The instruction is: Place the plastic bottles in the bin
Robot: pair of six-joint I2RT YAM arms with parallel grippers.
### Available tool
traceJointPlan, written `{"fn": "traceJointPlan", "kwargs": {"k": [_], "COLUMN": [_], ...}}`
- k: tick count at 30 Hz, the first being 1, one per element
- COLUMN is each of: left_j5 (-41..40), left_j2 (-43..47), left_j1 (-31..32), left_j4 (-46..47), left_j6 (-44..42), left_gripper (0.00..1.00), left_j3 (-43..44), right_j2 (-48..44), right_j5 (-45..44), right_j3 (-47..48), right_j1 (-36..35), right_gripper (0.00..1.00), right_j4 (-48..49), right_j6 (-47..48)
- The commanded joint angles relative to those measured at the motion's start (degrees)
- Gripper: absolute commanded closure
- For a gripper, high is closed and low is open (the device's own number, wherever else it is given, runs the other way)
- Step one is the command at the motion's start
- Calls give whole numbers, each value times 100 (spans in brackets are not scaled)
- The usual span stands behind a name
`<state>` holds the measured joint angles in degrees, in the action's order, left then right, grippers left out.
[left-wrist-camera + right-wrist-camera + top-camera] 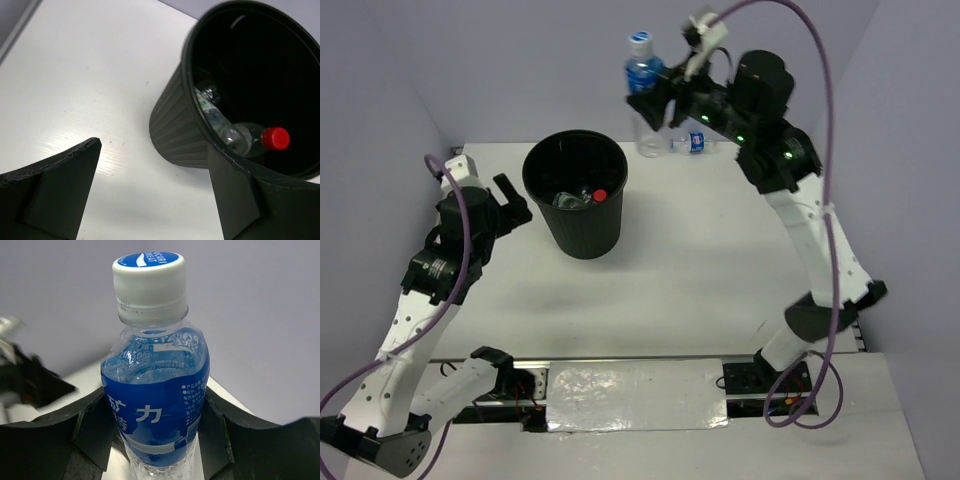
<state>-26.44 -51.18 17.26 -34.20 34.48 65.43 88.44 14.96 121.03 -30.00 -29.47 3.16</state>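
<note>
While the right end effector (652,100) is closed around the label band of a small clear plastic bottle with a blue label and white cap (155,405), upright at 1 o'clock of the tall round black plastic bin (585,230), the left end effector (515,200) hangs wide open and empty at 9 o'clock. The thin-walled bottle looks light, slick and crushable, so this mid-body hold seems soundest.
</note>
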Motion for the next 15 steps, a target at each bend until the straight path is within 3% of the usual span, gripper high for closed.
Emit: {"fn": "traceJointPlan", "kwargs": {"k": [1,4,8,13,15], "left_j5": [-56,356,927,1580,1650], "left_j2": [257,258,-50,-279,-340], "left_j1": [-257,-635,-1345,-1945,-2068], "left_j4": [114,387,378,624,660], "left_j6": [50,-20,-46,-64,-90], "left_gripper": [1,1,1,1,1], "left_j3": [-161,-259,-188,-294,-320], "right_j2": [1451,1921,1940,2247,2282], "right_j5": [577,710,482,481,490], "right_j3": [1394,1801,1081,1124,1098], "right_j1": [-682,-1034,-1219,-1421,-1421], "right_gripper": [59,59,55,37,23], "right_j4": [-6,282,706,188,-40], "right_j6": [-754,-984,-940,-537,-448]}}
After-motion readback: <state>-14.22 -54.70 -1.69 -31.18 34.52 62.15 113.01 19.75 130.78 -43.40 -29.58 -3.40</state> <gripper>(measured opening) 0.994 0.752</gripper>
